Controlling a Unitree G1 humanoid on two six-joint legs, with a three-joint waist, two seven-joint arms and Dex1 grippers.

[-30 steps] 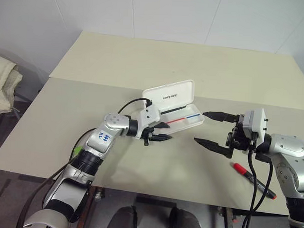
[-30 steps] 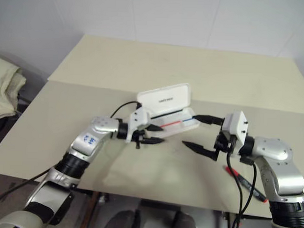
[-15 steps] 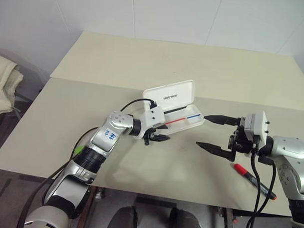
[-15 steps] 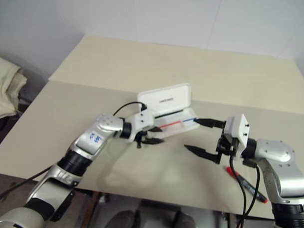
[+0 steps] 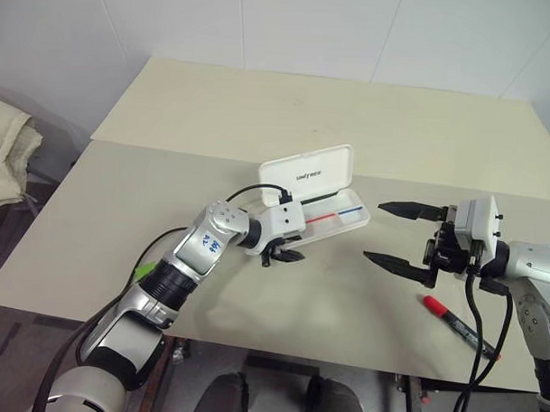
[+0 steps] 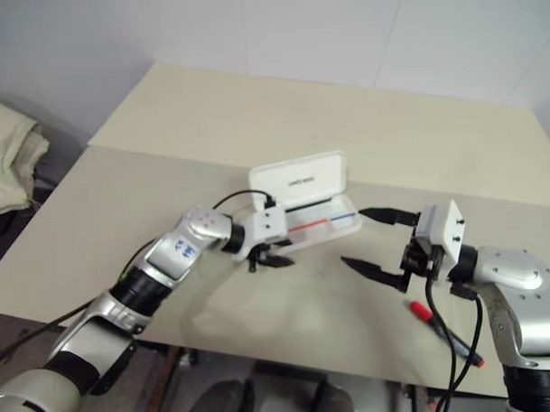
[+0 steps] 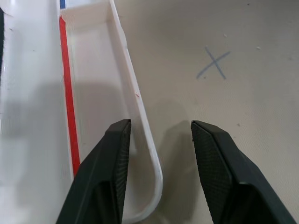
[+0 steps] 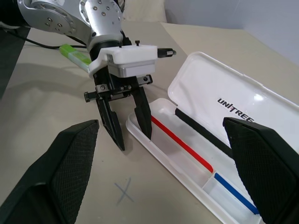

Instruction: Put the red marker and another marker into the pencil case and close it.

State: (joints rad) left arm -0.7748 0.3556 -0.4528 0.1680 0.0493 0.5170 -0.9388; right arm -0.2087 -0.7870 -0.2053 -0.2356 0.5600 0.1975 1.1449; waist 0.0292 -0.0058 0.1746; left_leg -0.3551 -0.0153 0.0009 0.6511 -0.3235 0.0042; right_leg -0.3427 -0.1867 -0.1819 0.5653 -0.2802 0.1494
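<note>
The pencil case [image 5: 342, 216] lies open mid-table, its lid [image 5: 308, 175] tilted up behind, with red and blue lines inside. My left gripper [image 5: 287, 252] is open at the tray's left end. One finger [image 7: 110, 163] is over the tray's inside, the other over the table, and the tray's wall runs between them untouched. My right gripper [image 5: 373, 232] hangs wide open and empty to the right of the case. The red marker [image 5: 460, 327] lies on the table near the front right edge, below the right arm. The lime-green highlighter [image 8: 74, 52] lies behind the left forearm, mostly hidden.
A blue pen-drawn X [image 7: 213, 63] marks the table just in front of the case. A pale cloth [image 5: 6, 151] lies off the table to the left. A second tabletop [image 5: 333, 109] adjoins at the back. Cables hang from the right wrist over the marker.
My left gripper has tipped further downward at the tray's end, staying in place. The right arm has hardly moved, and both grippers keep the same opening.
</note>
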